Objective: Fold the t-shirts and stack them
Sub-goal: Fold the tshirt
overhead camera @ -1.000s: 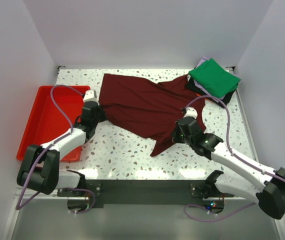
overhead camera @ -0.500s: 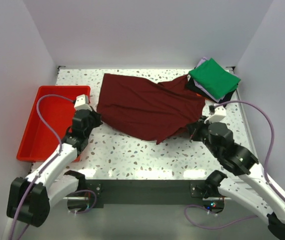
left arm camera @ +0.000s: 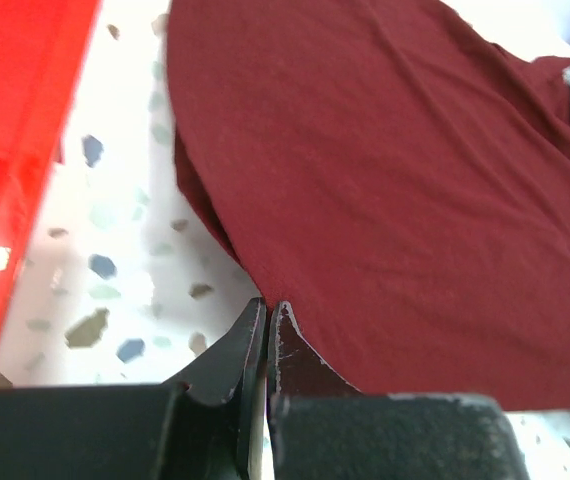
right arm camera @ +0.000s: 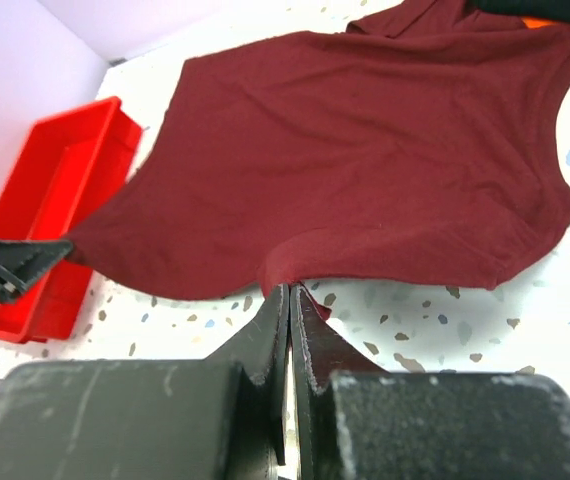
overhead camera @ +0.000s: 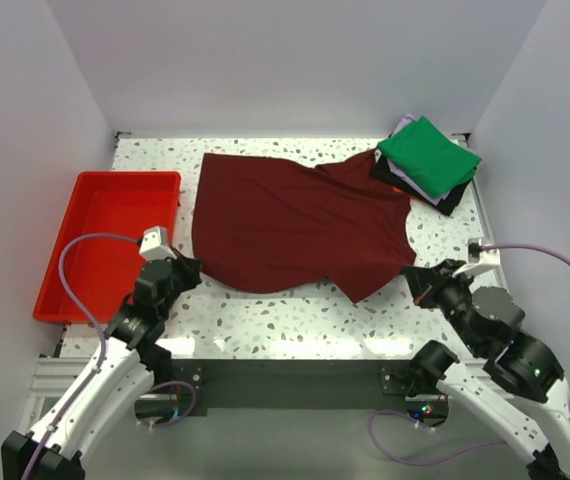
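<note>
The large dark maroon t-shirt [overhead camera: 295,220] lies spread across the middle of the table, stretched toward the near edge. My left gripper [overhead camera: 191,266] is shut on its near left corner, seen in the left wrist view [left arm camera: 267,308]. My right gripper [overhead camera: 415,277] is shut on its near right hem, seen in the right wrist view [right arm camera: 291,290]. The shirt fills much of both wrist views [left arm camera: 385,180] [right arm camera: 365,170]. A stack of folded shirts sits at the far right corner, a bright green one [overhead camera: 429,156] on top, with black [overhead camera: 452,198] and pale lavender edges under it.
A red plastic tray [overhead camera: 105,240] stands at the left side of the table; it also shows in the left wrist view [left arm camera: 15,150] and the right wrist view [right arm camera: 50,200]. White walls enclose the speckled table [overhead camera: 285,320] on three sides.
Both arms moved, drawing the maroon shirt's lower corners apart and flattening it. The right gripper swung out to the right, the left one came nearer.
</note>
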